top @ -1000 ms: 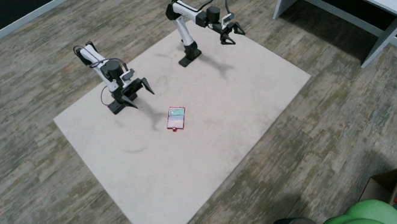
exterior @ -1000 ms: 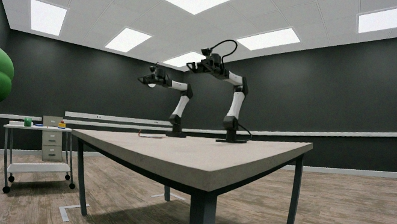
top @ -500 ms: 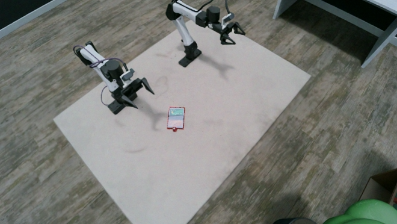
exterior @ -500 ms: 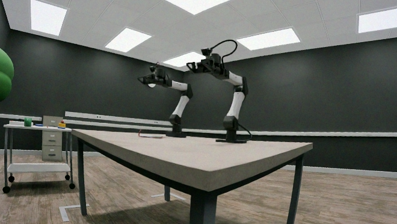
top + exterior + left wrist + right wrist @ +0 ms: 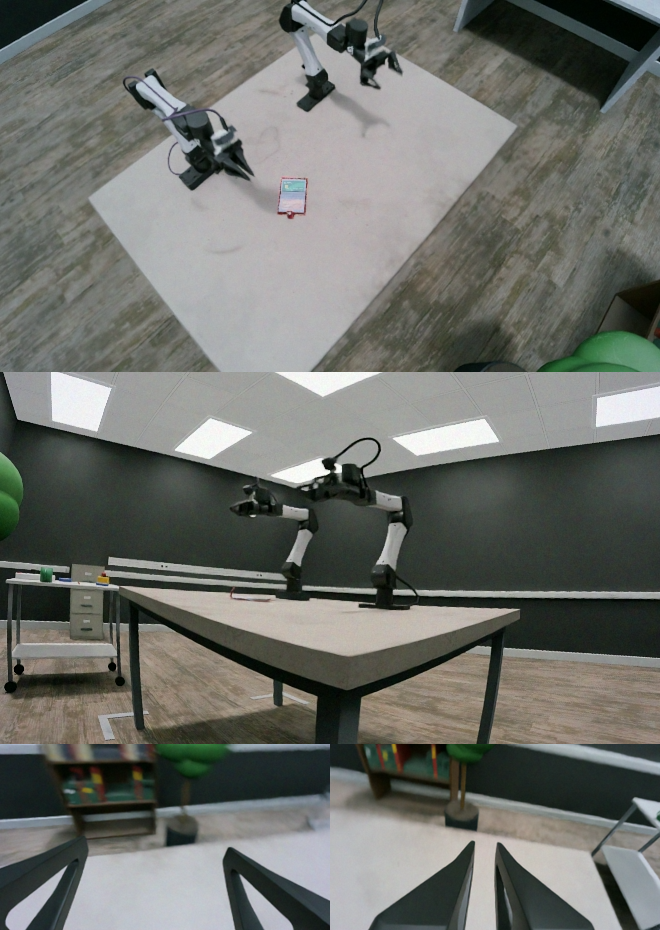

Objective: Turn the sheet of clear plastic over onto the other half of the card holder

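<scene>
The card holder (image 5: 278, 200) (image 5: 252, 599) lies open on the table, red-edged. Its upper half in the top view shows a green page (image 5: 295, 186); its lower half shows a pale blue and pink page (image 5: 291, 204). The red strap (image 5: 290, 215) (image 5: 232, 592) is at the lower edge and sticks up in the exterior view. The clear sheet cannot be made out on either half. My right gripper (image 5: 251, 177) (image 5: 232, 508) (image 5: 485, 849) is nearly closed on nothing, high above the table, left of the holder in the top view. My left gripper (image 5: 388, 80) (image 5: 301, 488) (image 5: 157, 849) is open and empty, high and far from the holder.
The pale table top (image 5: 280, 280) (image 5: 300, 627) carries both arm bases, which stand along one side. A white trolley (image 5: 62, 584) (image 5: 633, 864) stands beyond the table. A bookshelf (image 5: 109, 804) and a potted tree (image 5: 182, 829) (image 5: 462, 816) stand on the floor past the table's far edge.
</scene>
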